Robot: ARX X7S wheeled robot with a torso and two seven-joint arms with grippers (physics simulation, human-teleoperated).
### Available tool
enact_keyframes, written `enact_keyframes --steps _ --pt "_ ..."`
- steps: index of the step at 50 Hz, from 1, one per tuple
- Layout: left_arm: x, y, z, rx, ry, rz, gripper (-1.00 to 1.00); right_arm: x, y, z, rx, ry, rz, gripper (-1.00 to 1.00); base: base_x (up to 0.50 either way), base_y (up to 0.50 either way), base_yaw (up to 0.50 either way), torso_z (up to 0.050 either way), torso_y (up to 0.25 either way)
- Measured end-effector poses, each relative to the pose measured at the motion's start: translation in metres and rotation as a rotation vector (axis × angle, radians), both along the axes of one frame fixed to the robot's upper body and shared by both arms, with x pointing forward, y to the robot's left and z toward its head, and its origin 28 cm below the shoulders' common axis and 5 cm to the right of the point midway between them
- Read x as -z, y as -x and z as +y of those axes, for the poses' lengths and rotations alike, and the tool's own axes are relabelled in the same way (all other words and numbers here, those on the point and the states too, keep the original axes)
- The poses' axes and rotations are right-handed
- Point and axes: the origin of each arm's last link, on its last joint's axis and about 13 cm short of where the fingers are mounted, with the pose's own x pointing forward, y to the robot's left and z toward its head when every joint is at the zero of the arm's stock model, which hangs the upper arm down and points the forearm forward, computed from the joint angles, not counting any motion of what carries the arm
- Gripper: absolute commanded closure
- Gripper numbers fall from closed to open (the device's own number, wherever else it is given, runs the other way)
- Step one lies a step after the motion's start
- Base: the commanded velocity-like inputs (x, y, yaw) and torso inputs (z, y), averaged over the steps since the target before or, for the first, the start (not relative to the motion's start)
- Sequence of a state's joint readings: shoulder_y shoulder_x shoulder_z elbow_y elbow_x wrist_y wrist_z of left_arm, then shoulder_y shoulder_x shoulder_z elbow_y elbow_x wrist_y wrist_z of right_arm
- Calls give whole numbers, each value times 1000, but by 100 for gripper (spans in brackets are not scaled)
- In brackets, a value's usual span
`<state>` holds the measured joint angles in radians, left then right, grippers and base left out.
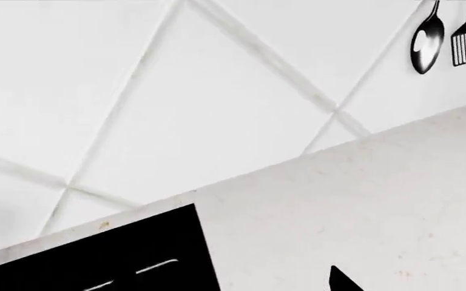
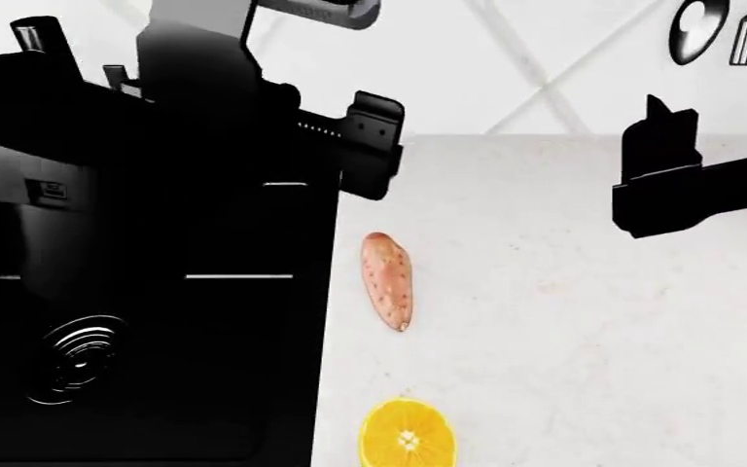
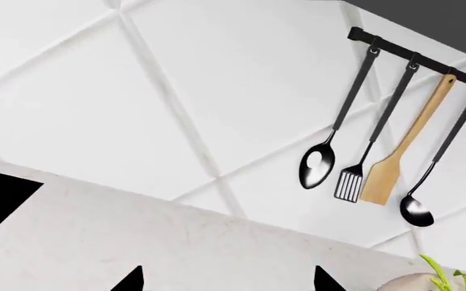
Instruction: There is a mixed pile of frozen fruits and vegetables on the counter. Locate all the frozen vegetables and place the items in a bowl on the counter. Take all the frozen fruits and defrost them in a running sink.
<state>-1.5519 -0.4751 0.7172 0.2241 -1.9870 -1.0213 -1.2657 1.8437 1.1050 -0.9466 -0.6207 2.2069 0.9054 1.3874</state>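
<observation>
The pinkish-orange speckled sweet potato (image 2: 388, 280) lies on the white counter (image 2: 568, 321), just right of the black sink (image 2: 153, 321). The halved citrus (image 2: 407, 436) lies cut face up nearer the front edge. My left gripper (image 2: 371, 146) hangs over the sink's back right corner, empty. One of its fingertips (image 1: 342, 282) shows far to one side, so the jaws stand apart. My right gripper (image 2: 657, 165) hovers above the counter at the right. It is open and empty in the right wrist view (image 3: 228, 282). The corn cob and strawberry are out of view.
The sink's round drain (image 2: 85, 358) sits at its front left. Utensils hang on a rail (image 3: 411, 54) on the white tiled wall behind the counter. A bowl with green vegetables in it stands on the counter at the far right.
</observation>
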Motion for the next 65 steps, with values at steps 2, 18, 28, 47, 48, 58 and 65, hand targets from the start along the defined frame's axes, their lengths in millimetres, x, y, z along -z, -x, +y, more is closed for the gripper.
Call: enact_keyframes --steps 2,18,28,47,48,58,65 --pt "2 -2 -2 -1 -1 28 -100 1 0 0 1 0 2 -100 0 0 0 0 0" --pt "14 -11 -17 32 -52 192 -100 6 -2 -2 7 -4 10 -100 0 0 0 0 0" --pt "24 -15 -23 48 -36 267 -100 11 -4 -4 10 -8 18 -100 0 0 0 0 0" --pt "46 -23 -31 33 7 346 -100 17 -6 -5 13 -8 33 -100 0 0 0 0 0" --pt "47 -24 -31 32 9 348 -100 18 -7 -5 13 -8 33 -100 0 0 0 0 0" --pt "56 -27 -36 27 25 368 -100 20 -7 -6 13 -9 38 -100 0 0 0 0 0" --pt "62 -31 -40 27 39 378 -100 21 -7 -7 13 -10 41 -100 0 0 0 0 0"
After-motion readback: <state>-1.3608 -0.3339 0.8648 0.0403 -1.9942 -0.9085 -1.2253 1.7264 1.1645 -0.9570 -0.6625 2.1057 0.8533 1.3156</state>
